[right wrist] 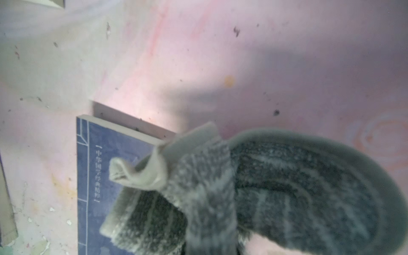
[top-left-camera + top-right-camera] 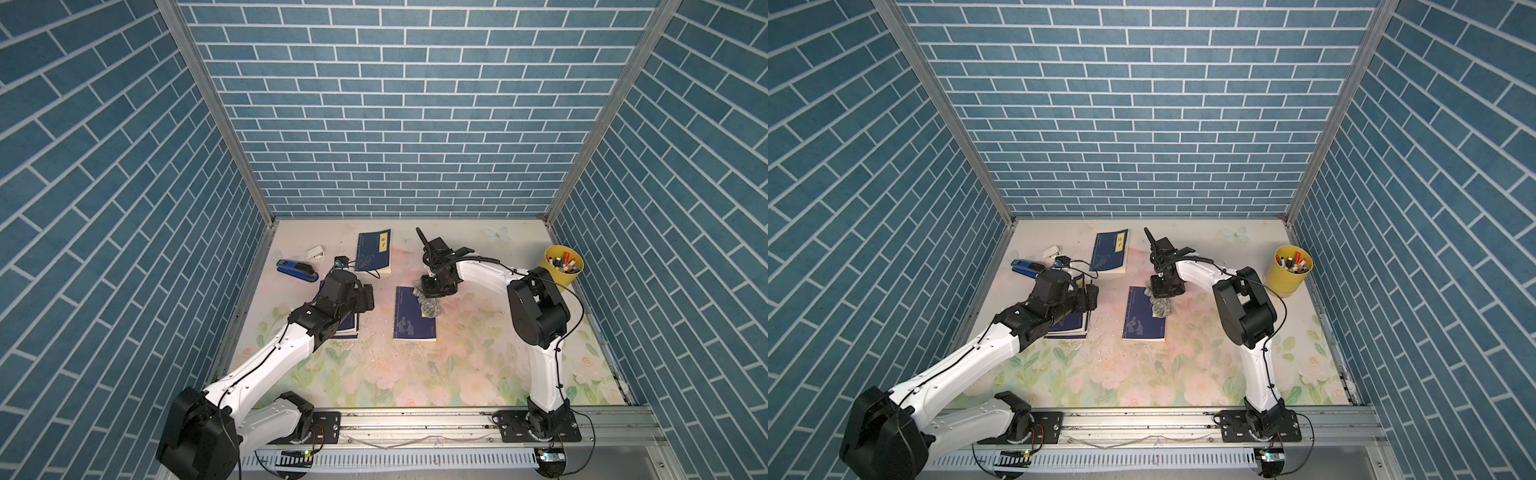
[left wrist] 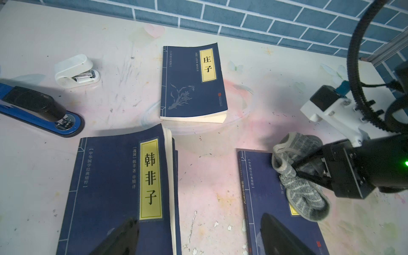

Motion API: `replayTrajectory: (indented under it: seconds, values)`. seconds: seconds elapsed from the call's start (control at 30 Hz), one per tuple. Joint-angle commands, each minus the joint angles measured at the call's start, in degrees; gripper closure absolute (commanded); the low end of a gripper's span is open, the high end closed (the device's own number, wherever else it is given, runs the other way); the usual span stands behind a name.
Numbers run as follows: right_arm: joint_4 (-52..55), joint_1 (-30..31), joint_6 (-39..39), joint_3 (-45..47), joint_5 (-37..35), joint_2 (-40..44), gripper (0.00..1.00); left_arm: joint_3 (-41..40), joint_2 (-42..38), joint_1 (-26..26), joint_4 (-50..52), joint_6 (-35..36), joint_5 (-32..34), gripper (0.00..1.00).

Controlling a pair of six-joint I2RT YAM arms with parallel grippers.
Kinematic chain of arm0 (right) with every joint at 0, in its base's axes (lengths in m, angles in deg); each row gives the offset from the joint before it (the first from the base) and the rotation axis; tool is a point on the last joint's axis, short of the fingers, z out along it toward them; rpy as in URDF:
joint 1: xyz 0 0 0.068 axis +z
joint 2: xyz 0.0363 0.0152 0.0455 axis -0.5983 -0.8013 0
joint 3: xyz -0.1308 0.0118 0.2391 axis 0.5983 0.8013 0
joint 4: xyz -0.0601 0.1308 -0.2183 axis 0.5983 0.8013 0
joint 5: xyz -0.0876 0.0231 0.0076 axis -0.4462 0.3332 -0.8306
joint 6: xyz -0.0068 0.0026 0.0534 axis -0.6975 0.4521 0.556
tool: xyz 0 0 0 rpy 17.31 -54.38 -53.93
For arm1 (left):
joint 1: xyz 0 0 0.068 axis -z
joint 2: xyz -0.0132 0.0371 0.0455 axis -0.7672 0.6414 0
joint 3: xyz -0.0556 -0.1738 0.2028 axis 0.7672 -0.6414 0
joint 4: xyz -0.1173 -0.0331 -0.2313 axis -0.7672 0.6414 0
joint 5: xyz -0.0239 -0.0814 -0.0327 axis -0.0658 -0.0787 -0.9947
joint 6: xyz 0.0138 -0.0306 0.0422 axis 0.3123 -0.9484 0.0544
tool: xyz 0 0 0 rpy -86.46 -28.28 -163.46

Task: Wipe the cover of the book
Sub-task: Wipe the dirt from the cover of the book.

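We see two arms, the left arm [image 2: 270, 353] and the right arm [image 2: 544, 365]. Each has white shells between black joint housings, with a thin black cable [image 2: 579, 316] along it. Black screwed base plates [image 2: 509, 430] sit at six o'clock in both top views. The left elbow bears what seems a small white mark [image 2: 308, 312]. The right gripper [image 3: 295, 171] has a boxy black body with a green light [image 3: 405, 163].

Blue brick-patterned wall panels [image 2: 395, 124] carry white mortar lines. The printed table [image 2: 457, 374] is pale, with pink blossoms and green leaves. The navy paperback book [image 2: 411, 326] bears pale line drawings. The knitted cloth [image 2: 428, 306] is grey, flecked and striped white. The round cup [image 2: 557, 275] is yellow, the long stapler [image 2: 297, 270] blue and black, and the small plastic stapler [image 2: 316, 252] white.
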Motion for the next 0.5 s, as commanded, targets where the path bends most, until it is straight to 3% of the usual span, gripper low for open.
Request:
replayTrajectory:
  seconds: [0.0,0.33,0.47]
  values:
    - [2.8,3.2,0.6,5.1,-1.8,1.7,1.0,1.9,1.1,-1.4,-0.6,0.9,0.7,0.09]
    - [0.6,10.6,8.4,23.6,-1.0,13.0,1.0,3.0,2.9,-2.7,-1.4,0.8,0.4,0.09]
    - [-0.2,10.4,8.1,25.0,-0.9,13.8,1.0,2.4,2.7,-3.0,-1.8,0.7,0.2,0.09]
